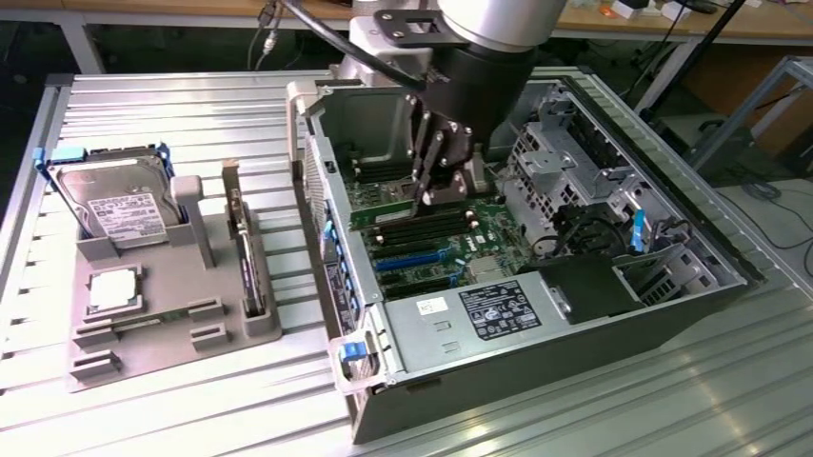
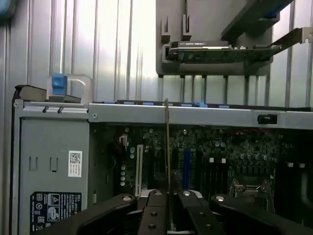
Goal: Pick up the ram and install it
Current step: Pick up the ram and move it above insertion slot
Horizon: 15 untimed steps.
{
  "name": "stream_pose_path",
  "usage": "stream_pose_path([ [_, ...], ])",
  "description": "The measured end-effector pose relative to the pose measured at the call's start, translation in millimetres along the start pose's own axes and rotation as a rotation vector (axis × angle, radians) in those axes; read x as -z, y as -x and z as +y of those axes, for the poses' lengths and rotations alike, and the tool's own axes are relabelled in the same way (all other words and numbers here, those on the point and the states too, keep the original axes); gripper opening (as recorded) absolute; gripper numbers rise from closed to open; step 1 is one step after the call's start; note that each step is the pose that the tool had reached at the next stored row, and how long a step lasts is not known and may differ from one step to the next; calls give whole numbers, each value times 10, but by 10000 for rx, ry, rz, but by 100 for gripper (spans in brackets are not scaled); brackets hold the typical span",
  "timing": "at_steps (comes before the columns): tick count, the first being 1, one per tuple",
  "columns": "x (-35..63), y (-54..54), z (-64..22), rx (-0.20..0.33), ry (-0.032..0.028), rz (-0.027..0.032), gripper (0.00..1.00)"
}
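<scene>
**End effector** point(image 2: 167, 198) — its dark fingers point(image 2: 152, 213) are drawn together on the ram point(image 2: 167, 147). In the wrist view the ram is seen edge-on, as a thin strip running straight out from between the fingertips.

**Setting, exterior view.** The end effector hangs from the arm above the open computer case point(image 1: 534, 362), which lies on its side on the ribbed metal worktop point(image 1: 190, 114). The ram is held on edge high above the motherboard point(image 1: 477, 243), over the space between a white slot and a blue one. Its lower edge is well clear of the slots. A labelled power supply point(image 1: 496, 309) fills the near end of the case.

**Beyond the ram, wrist view.** First comes the motherboard with a blue slot point(image 2: 187, 169) and a white slot point(image 2: 139, 169). Then comes the grey case wall, which carries a blue-tabbed latch point(image 2: 59, 83).

**Past the wall** — a grey holder point(image 1: 152, 333) rests on the worktop at the exterior view's left of the case. It carries:
- an expansion card point(image 1: 247, 257), standing on edge;
- a hard drive point(image 1: 121, 214), propped upright;
- a square silver processor chip point(image 1: 112, 288), lying flat.
</scene>
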<state>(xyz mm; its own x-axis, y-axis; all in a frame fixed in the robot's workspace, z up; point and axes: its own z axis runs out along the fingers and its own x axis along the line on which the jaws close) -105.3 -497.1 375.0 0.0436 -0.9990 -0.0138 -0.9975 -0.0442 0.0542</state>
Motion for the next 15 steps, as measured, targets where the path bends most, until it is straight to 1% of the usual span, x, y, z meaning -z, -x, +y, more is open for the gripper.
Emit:
stream_pose_path([
  [1, -1, -4, -77, 0, 0, 0, 14],
  [2, -4, -8, -178, 0, 0, -1, 14],
  [4, -16, -5, -337, -2, -1, 0, 14],
  [6, -26, 50, -496, -6, 1, 17, 14],
  [7, -30, 90, -553, -6, 1, 25, 14],
  [8, -31, 129, -572, -9, 2, 36, 14],
  [10, -33, 129, -573, -7, 0, 34, 14],
  [11, -36, 142, -591, -87, 1, 32, 14],
  [12, -43, 145, -604, -177, -2, 24, 14],
  [15, -66, 147, -635, -694, -6, 1, 14],
])
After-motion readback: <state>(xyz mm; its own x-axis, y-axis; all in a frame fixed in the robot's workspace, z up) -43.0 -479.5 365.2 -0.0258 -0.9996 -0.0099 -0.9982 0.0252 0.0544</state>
